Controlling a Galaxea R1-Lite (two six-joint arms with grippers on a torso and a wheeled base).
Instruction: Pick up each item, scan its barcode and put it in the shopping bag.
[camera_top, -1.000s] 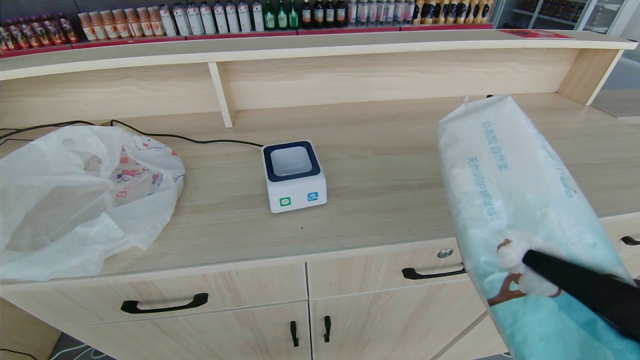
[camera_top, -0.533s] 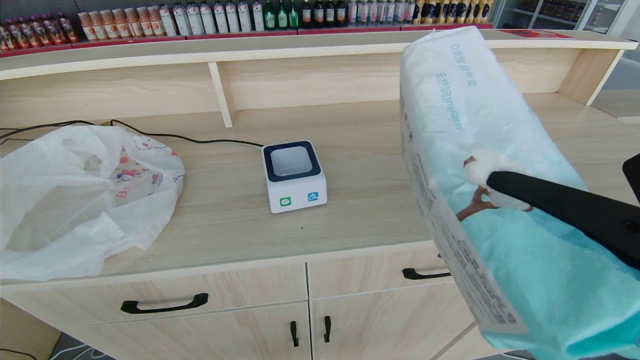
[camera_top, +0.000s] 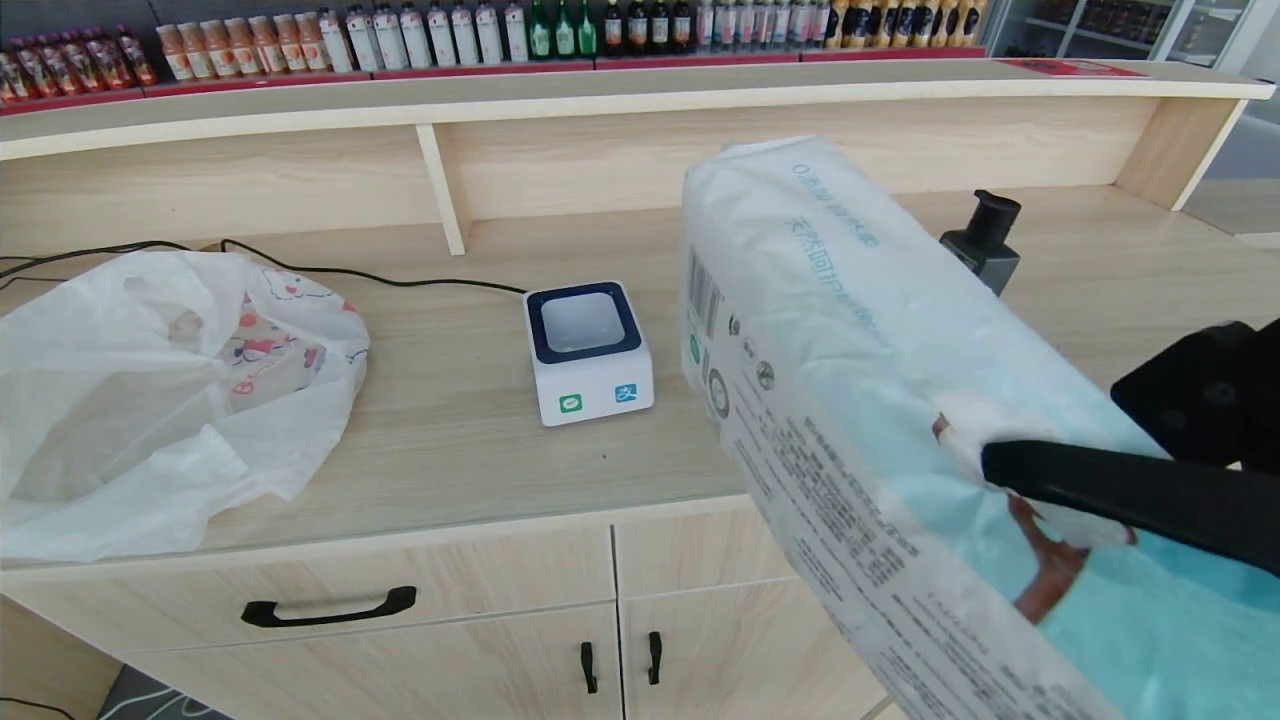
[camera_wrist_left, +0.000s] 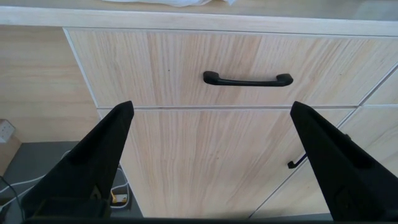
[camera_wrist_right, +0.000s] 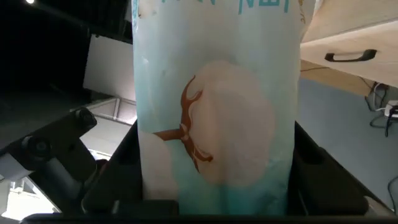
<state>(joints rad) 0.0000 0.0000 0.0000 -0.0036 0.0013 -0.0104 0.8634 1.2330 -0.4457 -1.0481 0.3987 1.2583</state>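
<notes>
A big soft pack, white at the top and teal below with a cotton picture, hangs tilted over the counter's right front. My right gripper is shut on its lower part, one black finger lying across the front. The pack's barcode sits on the side panel that faces left, toward the scanner, a white box with a dark-rimmed window at mid-counter. The white shopping bag lies open on the counter's left. In the right wrist view the pack stands between the fingers. My left gripper hangs open, low before a drawer front.
A dark bottle with a black cap stands on the counter behind the pack. A black cable runs from the scanner along the back to the left. A raised shelf edge borders the counter's rear. The drawer has a black handle.
The right arm has carried the pack left toward the scanner and turned it, so the barcode side now shows. The dark bottle behind it has come into sight.
</notes>
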